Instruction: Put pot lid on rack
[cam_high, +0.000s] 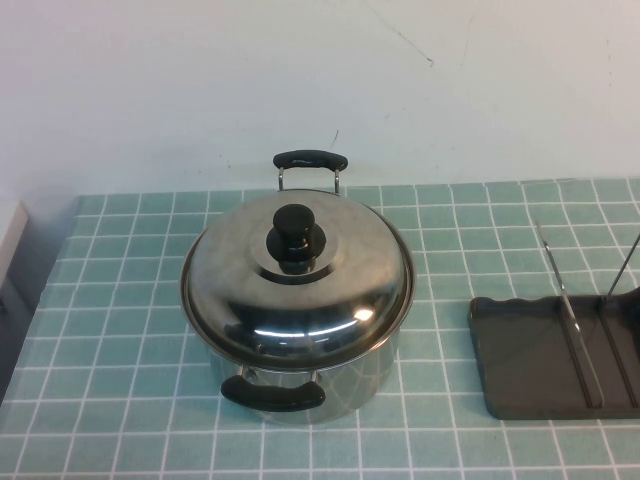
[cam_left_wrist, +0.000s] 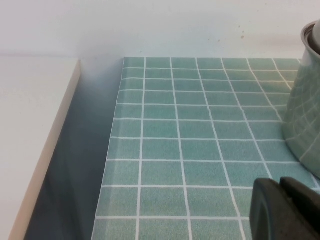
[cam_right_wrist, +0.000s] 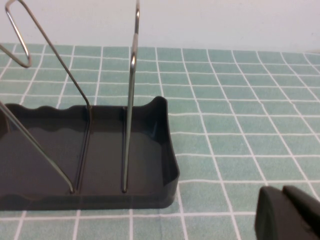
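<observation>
White wall (cam_high: 150, 80) behind teal tiled tabletop (cam_high: 120, 300); white ledge (cam_left_wrist: 30, 125) alongside.

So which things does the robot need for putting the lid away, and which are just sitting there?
Needed:
- pot lid, on the pot
- rack, to the pot's right
- left gripper, low beside the pot
- right gripper, low beside the rack

Just there:
- pot
- tiled mat

Setting: staged kitchen-style test bench. Evidence: surface (cam_high: 120, 330) covered in a teal tile-pattern sheet with white grid lines; plain white wall (cam_high: 200, 80) behind; cookware present, namely steel pot (cam_high: 300, 380) and dish rack (cam_high: 520, 350).
</observation>
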